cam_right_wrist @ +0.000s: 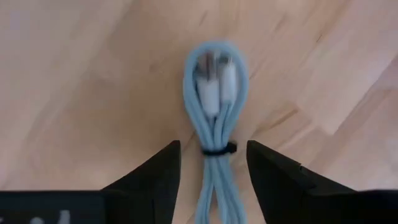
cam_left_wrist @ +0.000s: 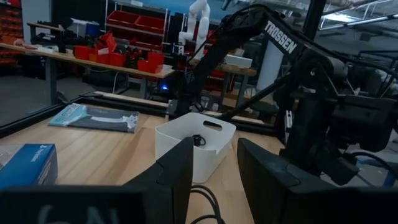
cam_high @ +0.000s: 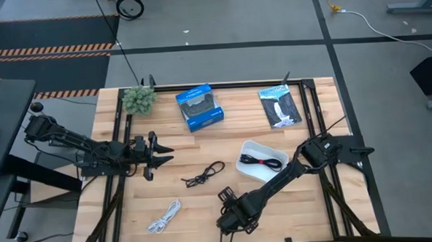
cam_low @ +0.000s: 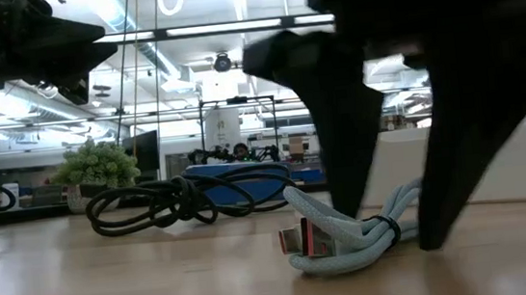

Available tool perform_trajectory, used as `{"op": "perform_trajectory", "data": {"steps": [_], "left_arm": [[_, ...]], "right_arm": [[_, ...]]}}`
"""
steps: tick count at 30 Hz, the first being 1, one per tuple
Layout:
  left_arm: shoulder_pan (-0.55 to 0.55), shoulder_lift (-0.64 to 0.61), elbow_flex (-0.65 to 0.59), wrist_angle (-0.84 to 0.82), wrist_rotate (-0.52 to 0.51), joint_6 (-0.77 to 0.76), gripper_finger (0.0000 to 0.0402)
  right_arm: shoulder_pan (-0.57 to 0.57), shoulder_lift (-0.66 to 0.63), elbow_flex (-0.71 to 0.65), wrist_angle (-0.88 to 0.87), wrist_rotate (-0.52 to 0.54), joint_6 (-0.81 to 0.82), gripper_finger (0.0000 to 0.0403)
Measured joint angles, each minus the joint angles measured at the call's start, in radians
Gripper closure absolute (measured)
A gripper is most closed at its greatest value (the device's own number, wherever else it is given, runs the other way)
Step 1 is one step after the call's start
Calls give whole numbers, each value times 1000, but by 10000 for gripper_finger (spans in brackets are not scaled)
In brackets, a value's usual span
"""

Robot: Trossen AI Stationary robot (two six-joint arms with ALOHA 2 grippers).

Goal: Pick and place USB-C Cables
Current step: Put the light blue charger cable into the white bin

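Grey-blue cable [cam_right_wrist: 213,106] lay on the near table between your right gripper's [cam_right_wrist: 212,163] spread fingers, unclamped, so you had to lower squarely over its black tie before closing.

Four coiled cables. Black cable [cam_high: 204,173] sprawled loosely near the desk's middle. White cable [cam_high: 164,217] stretched slantwise near the front edge, left of centre. Grey-blue cable [cam_right_wrist: 214,118] folded into a long loop, cinched by a dark tie, flat near the front edge. Black cable with a red tie [cam_high: 262,161] lying inside the white tray, right of centre
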Motion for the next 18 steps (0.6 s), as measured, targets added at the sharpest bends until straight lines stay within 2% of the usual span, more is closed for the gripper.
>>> {"op": "perform_trajectory", "data": {"steps": [6, 14, 18], "left_arm": [[0, 0, 0, -1, 0, 0, 269], [0, 0, 0, -1, 0, 0, 269], [0, 0, 0, -1, 0, 0, 269]], "right_arm": [[2, -4, -26, 24, 27, -2, 261], [-3, -4, -26, 4, 33, -2, 351], [-6, -19, -31, -51, 33, -2, 373]]}}
